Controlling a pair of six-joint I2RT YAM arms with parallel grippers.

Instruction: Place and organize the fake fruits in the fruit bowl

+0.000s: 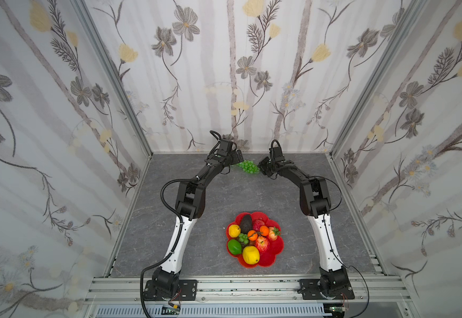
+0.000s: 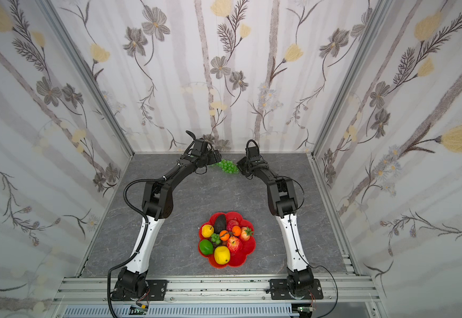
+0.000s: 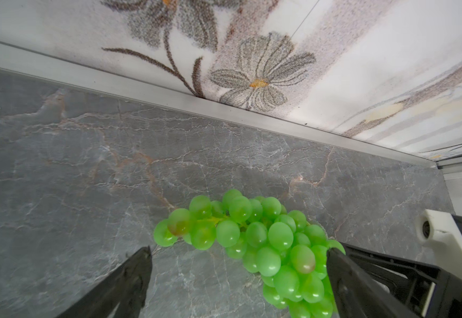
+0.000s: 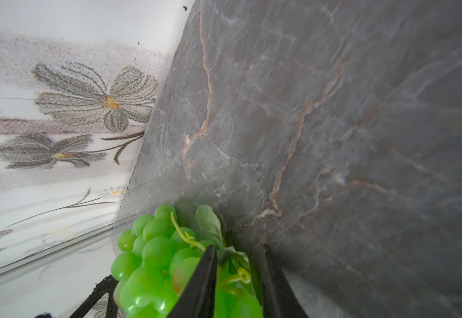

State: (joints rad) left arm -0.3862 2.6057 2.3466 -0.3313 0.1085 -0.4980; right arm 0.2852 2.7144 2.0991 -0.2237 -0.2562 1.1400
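A green grape bunch [image 1: 247, 167] [image 2: 227, 166] lies on the grey table near the back wall, between my two grippers. My right gripper [image 1: 261, 168] [image 4: 238, 246] is closing on its leafy stem end; leaf and tendril of the grape bunch [image 4: 152, 253] sit between the narrow jaws. My left gripper [image 1: 238, 157] [image 3: 239, 249] stands wide open at the other end, one finger [image 3: 343, 275] against the grape bunch [image 3: 252, 242]. The red scalloped fruit bowl [image 1: 276, 250] [image 2: 247, 247] sits near the front, holding a lemon [image 1: 250, 254], lime [image 1: 234, 247], avocado [image 1: 246, 223], apple [image 1: 262, 243], oranges [image 1: 252, 234] and strawberry [image 1: 273, 233].
The flowered back wall [image 1: 238, 82] and its metal sill [image 3: 224, 110] run just behind the grapes. Side walls close in the table on both sides. An aluminium rail [image 1: 238, 286] carrying both arm bases crosses the front.
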